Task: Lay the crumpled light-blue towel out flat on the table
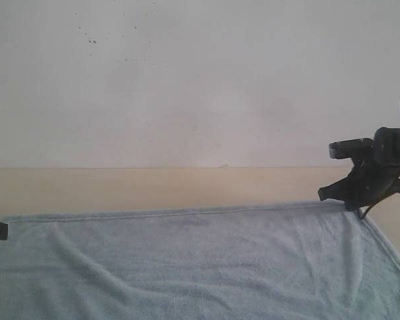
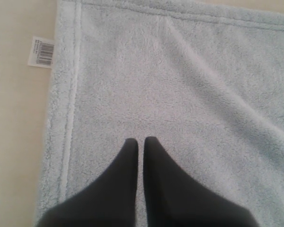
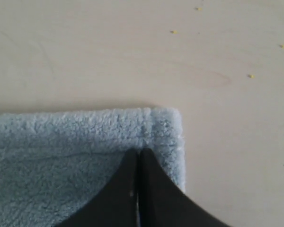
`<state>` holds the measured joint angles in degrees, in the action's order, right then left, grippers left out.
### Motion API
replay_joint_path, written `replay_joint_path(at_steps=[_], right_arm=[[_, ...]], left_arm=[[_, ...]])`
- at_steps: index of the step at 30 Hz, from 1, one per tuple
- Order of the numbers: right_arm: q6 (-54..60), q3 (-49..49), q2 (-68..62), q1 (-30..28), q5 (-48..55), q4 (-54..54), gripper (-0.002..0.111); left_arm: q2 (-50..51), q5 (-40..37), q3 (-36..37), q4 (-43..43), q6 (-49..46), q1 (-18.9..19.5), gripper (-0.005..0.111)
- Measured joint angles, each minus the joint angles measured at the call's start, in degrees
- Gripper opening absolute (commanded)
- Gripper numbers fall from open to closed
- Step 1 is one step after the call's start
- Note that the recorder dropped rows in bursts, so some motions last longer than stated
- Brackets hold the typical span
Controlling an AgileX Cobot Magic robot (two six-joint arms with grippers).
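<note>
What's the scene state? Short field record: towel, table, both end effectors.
towel: light-blue, spread out on the table, shallow wrinkles
table: pale beige, bare strip beyond the towel's far edge
label tag: white, barcode, sticks out past the hemmed edge
left end effector: shut, above the towel near the tag edge
right end effector: shut, at a towel corner; grip unclear
wall: white-grey, few dark specks

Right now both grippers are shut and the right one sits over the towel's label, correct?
One thing is wrong. The right gripper sits over a plain corner of the towel, as the right wrist view shows; the label appears only in the left wrist view. Both grippers are shut.
</note>
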<state>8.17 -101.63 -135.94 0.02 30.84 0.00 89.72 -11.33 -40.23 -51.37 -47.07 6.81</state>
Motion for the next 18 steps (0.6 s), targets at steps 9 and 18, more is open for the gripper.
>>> replay_joint_path(at_steps=[9, 18], right_arm=[[-2.4, -5.3, -1.7, -1.2, 0.9, -0.7, 0.000], [-5.0, -6.0, 0.6, -3.4, 0.8, -0.7, 0.000]], left_arm=[[0.0, 0.4, 0.0, -0.1, 0.0, 0.0, 0.004], [0.0, 2.4, 0.0, -0.1, 0.0, 0.0, 0.004]])
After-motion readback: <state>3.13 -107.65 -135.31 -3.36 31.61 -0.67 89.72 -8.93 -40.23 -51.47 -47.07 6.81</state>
